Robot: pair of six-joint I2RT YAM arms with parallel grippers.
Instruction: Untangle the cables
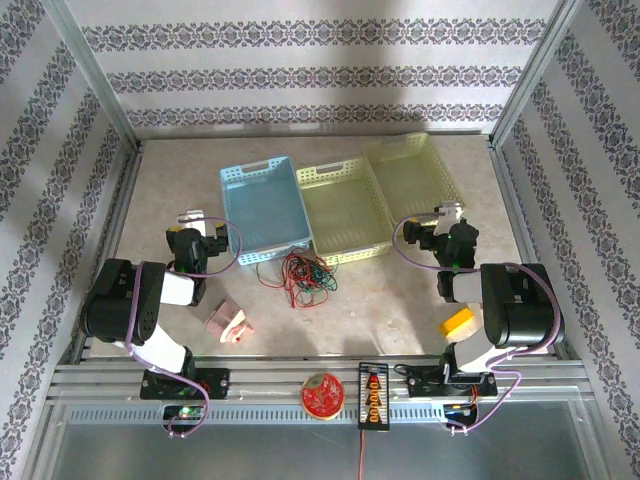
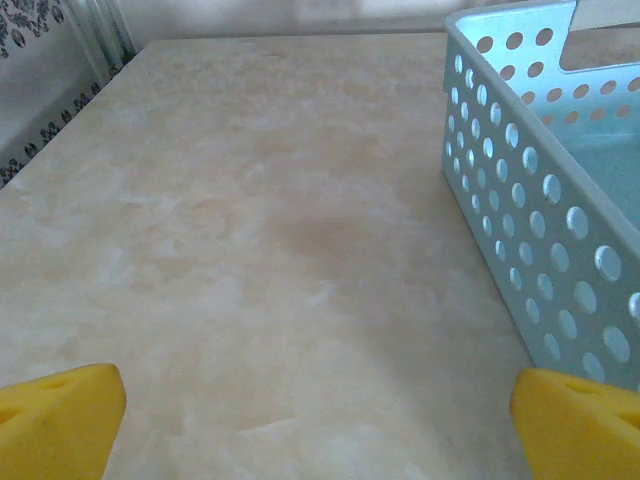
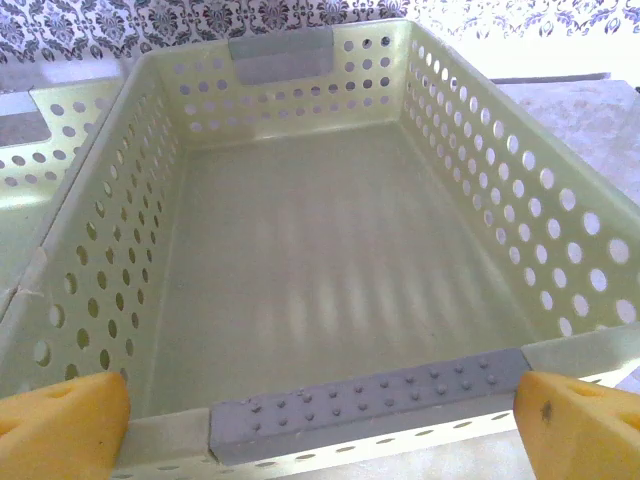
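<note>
No text, label, brand or number could be read. The round red disc [image 1: 322,396] on the front rail bore pale markings and the black connector strip [image 1: 372,396] beside it orange spots, both too small to make out.

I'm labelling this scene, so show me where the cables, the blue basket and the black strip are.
cables [image 1: 306,272]: top view, middle of the tangle.
blue basket [image 2: 540,215]: left wrist view, perforated side wall.
black strip [image 1: 372,396]: top view, its middle.
</note>
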